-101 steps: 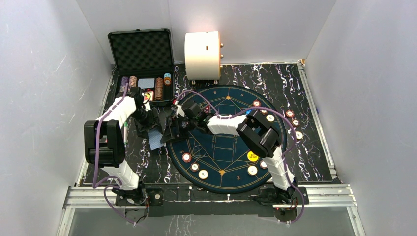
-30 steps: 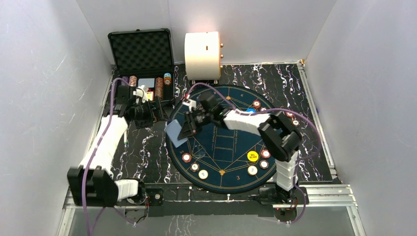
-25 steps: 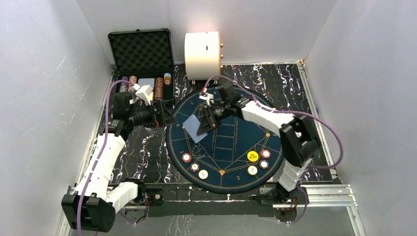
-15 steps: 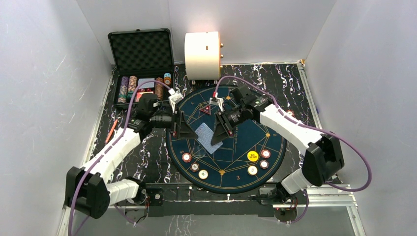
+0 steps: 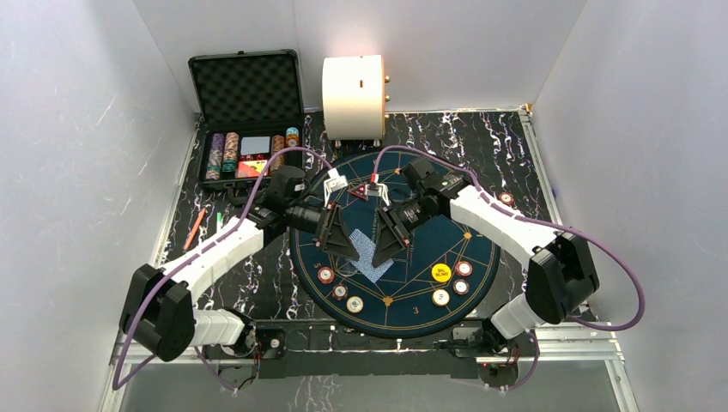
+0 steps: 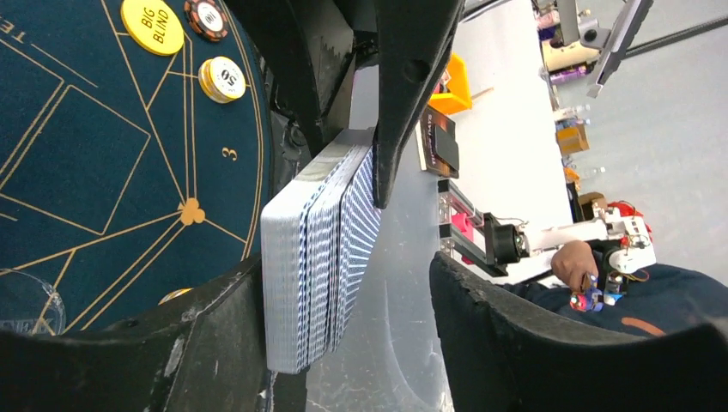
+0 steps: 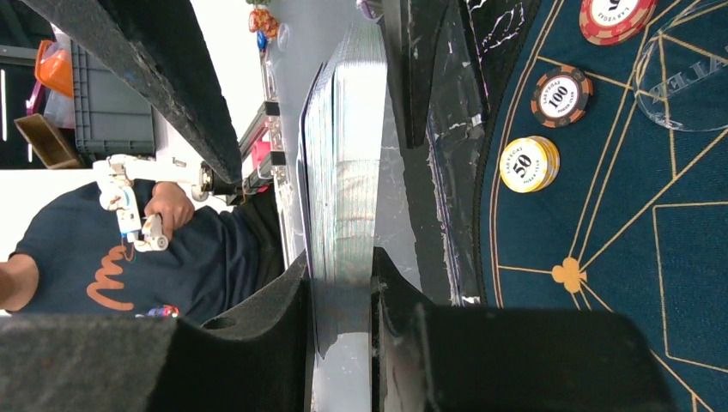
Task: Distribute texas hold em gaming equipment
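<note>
Blue felt mat [image 5: 421, 249] fills the frame's centre. Above its left half the right hand [image 7: 339, 266] clamps the deck of blue-backed cards [image 6: 318, 257] roughly flat, while the left hand [image 6: 343, 275] brackets it unclosed, one finger touching and the other apart. If the right lets go too soon, the loosely squared, stepped deck could spill onto the chips [image 5: 354, 304] below.

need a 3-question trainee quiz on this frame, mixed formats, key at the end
1. True or false: the yellow round BIG BLIND button lies on the round dark-blue felt mat.
2. The blue-backed deck of playing cards is: A lying flat on the mat; B clamped in the right gripper above the mat; C out of view.
3. What number shows on the cream poker chip near the button?
Key: 1 true; 2 B; 3 50.
</note>
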`<state>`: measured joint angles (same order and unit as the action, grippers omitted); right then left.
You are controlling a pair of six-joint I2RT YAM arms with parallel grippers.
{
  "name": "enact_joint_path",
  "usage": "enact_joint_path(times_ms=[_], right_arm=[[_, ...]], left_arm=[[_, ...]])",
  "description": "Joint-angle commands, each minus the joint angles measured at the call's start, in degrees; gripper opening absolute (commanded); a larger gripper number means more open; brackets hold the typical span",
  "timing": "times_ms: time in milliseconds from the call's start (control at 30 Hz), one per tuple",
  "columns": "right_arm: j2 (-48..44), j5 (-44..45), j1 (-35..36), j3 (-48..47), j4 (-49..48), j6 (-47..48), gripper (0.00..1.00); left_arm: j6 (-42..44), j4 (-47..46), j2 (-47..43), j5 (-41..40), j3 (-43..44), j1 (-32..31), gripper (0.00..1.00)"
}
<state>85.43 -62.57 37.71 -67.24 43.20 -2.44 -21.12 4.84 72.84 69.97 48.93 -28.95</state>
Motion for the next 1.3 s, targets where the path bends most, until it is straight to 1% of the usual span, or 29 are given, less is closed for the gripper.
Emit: enact_joint_path(times_ms=[0,100,267,333,433,500,533,567,600,667,700,733,767,800,867,933,1033,1067,1167,1267], right_arm=[[0.6,-3.6,0.6,-3.0,1.0,2.2,0.0],[1.0,-3.7,0.9,-2.9,0.7,2.3,0.0],[1.5,-3.9,1.0,-2.6,-0.1,2.2,0.0],[1.6,-4.1,1.0,-2.6,-0.3,2.2,0.0],[1.8,-4.0,1.0,-2.7,-0.8,2.1,0.0],[2.0,-3.1,1.0,-2.9,-1.1,1.6,0.0],[2.2,-2.5,0.9,-3.0,-1.4,1.0,0.0],[2.3,-1.9,0.6,-3.1,-1.7,0.2,0.1],[2.2,-1.4,0.2,-2.8,-2.6,-1.0,0.25],[0.9,2.6,-1.6,-1.3,-6.6,-5.9,0.54],[-0.6,5.0,-3.1,0.0,-9.4,-9.0,0.72],[-2.4,5.8,-5.2,2.1,-12.7,-12.0,0.84],[-4.5,6.2,-7.4,4.6,-16.2,-15.6,0.94],[-6.7,6.5,-10.0,7.7,-20.8,-20.2,0.98],[-10.9,5.7,-11.4,14.9,-35.0,-31.4,0.99],[-13.0,7.0,-11.2,19.6,-45.5,-40.5,0.98],[-15.2,10.4,-9.0,26.0,-66.2,-55.8,0.98],[-15.3,11.5,-8.0,26.9,-71.1,-59.0,0.98],[-15.0,15.5,-5.9,25.7,-73.2,-60.9,0.98],[-15.1,18.1,-5.5,25.8,-76.6,-64.7,0.98]], left_arm=[[-3.1,-0.8,0.5,3.6,0.5,-0.8,0.59],[-4.7,-1.4,-0.6,2.1,-0.4,-1.0,0.51],[-7.8,-2.9,0.4,1.9,-0.9,-2.2,0.39],[-10.2,-5.0,0.4,1.8,-1.4,-2.8,0.36],[-13.5,-8.9,0.2,2.3,-2.6,-3.4,0.21],[-14.3,-10.0,-0.5,1.7,-3.4,-3.3,0.04],[-14.5,-10.0,-0.8,0.9,-3.7,-3.4,0.0],[-14.7,-9.6,-1.3,-0.2,-4.0,-3.3,0.0],[-14.8,-9.0,-1.8,-1.6,-4.1,-3.3,0.0],[-15.6,-8.4,-3.4,-5.0,-4.6,-2.7,0.0],[-16.7,-8.7,-4.2,-6.7,-5.2,-1.8,0.0],[-18.7,-10.8,-5.3,-7.6,-6.0,-0.6,0.0],[-22.3,-14.5,-6.2,-7.8,-7.2,1.1,0.0],[-26.8,-18.6,-7.1,-8.2,-8.6,2.9,0.0],[-35.3,-28.0,-9.1,-10.4,-11.0,5.8,0.0],[-41.7,-35.0,-10.3,-14.7,-12.2,6.4,0.0],[-47.8,-41.2,-10.8,-21.1,-12.7,6.4,0.0],[-49.9,-44.2,-10.7,-22.7,-13.2,6.5,0.0],[-55.2,-51.4,-9.6,-26.0,-14.4,6.5,0.0],[-56.4,-51.9,-9.2,-27.3,-14.6,6.5,0.0]])
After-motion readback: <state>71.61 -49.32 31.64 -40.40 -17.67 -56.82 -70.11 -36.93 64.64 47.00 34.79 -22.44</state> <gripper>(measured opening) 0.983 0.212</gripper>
